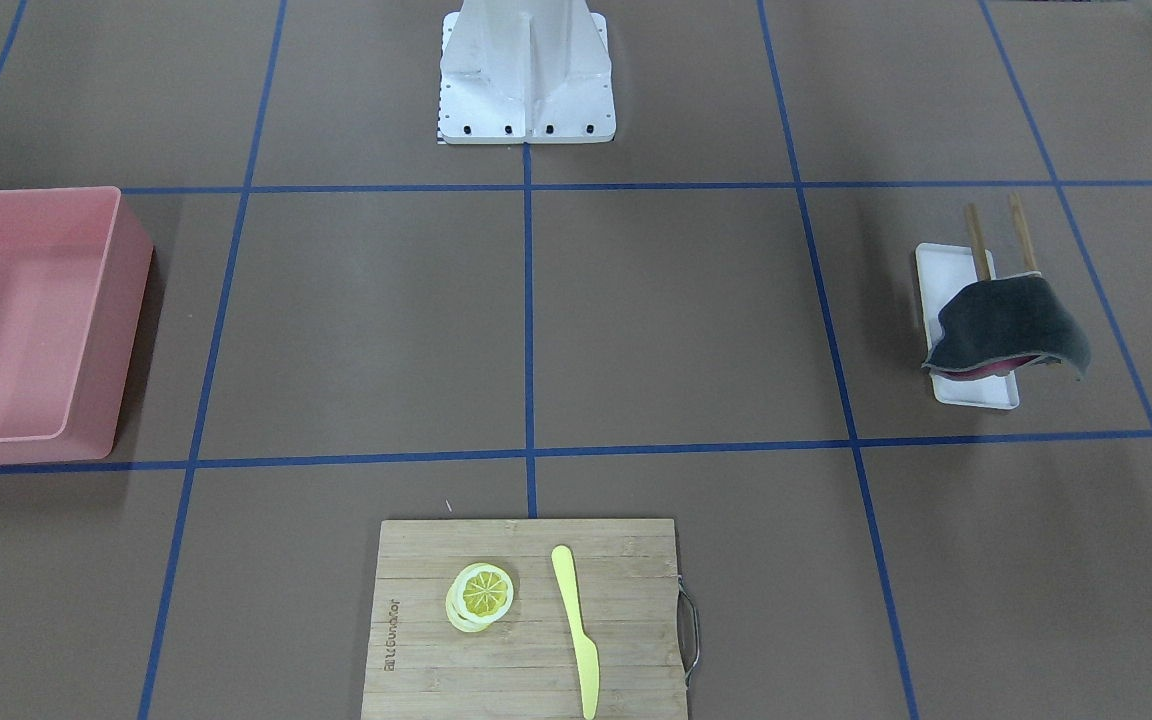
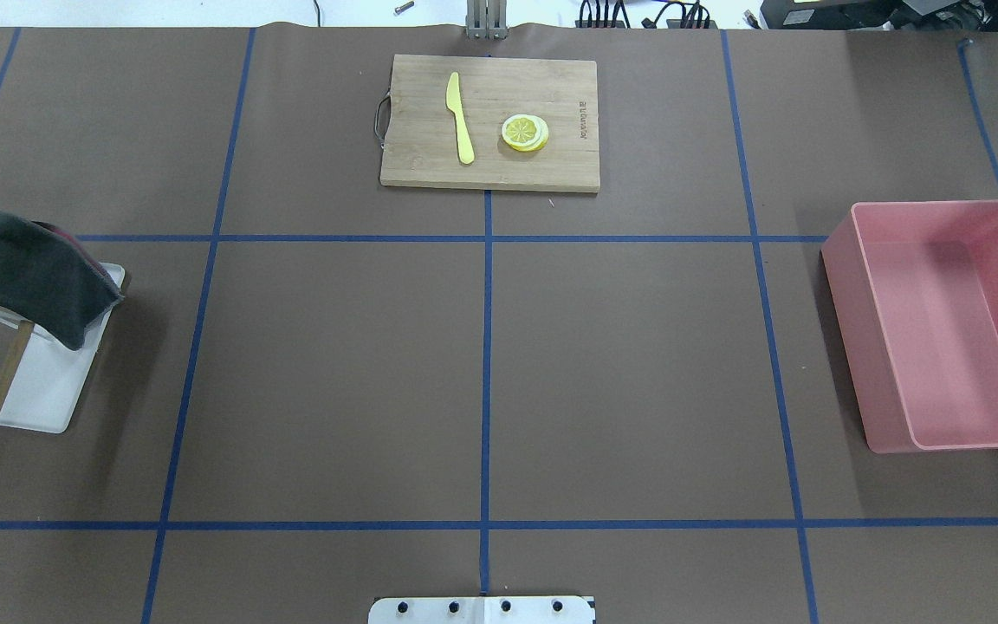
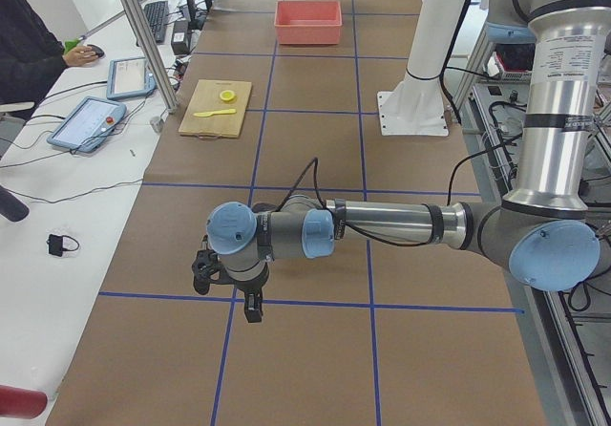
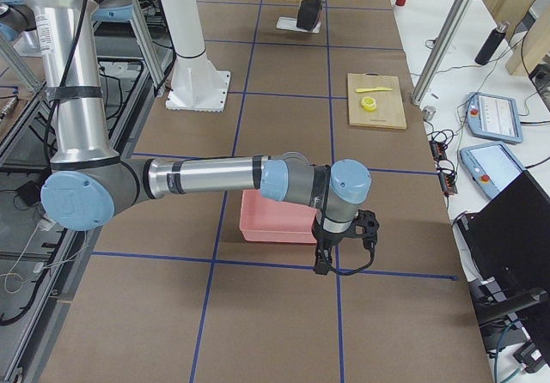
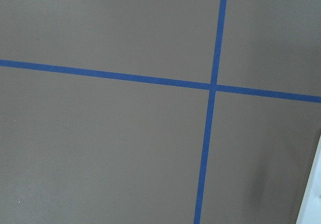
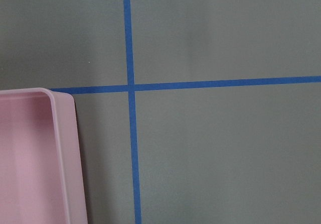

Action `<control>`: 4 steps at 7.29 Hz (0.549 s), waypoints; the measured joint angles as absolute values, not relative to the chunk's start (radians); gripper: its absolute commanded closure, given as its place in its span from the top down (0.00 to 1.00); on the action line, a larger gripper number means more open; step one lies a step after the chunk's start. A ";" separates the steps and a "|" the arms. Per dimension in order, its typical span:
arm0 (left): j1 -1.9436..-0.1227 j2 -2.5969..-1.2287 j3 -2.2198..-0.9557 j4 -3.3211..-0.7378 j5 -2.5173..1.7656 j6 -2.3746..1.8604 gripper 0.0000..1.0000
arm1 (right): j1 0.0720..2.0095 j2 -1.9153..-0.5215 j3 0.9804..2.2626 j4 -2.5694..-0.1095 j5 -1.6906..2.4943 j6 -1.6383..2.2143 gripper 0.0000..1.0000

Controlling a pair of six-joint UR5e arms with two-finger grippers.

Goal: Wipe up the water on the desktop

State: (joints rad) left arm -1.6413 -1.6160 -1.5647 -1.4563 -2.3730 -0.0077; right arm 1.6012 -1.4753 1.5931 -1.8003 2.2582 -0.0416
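The matte brown desktop (image 2: pixel 334 373) with its blue tape grid fills every view. Only the side views show the arms. The left gripper (image 3: pixel 251 307) hangs over the left end and the right gripper (image 4: pixel 323 263) is near the pink plastic bin (image 4: pixel 277 215). I cannot tell whether either gripper's fingers are spread or pressed together. In the overhead view, a dark grey cloth (image 2: pixel 35 277) is draped above a white rectangular tray (image 2: pixel 48 399) at the far left.
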 measured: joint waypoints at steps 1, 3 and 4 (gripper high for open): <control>-1.641 -1.616 -1.565 -1.457 -2.373 -0.008 0.98 | 1.601 -1.475 1.595 -1.801 2.258 -0.041 1.00; -1.641 -1.615 -1.564 -1.457 -2.373 -0.008 0.98 | 1.603 -1.477 1.599 -1.803 2.259 -0.041 1.00; -1.641 -1.616 -1.563 -1.456 -2.373 -0.008 0.98 | 1.604 -1.477 1.600 -1.804 2.259 -0.041 1.00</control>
State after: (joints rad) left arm -1.6414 -1.6156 -1.5633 -1.4563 -2.3734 -0.0077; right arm 1.6037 -1.4769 1.6001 -1.8037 2.2593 -0.0414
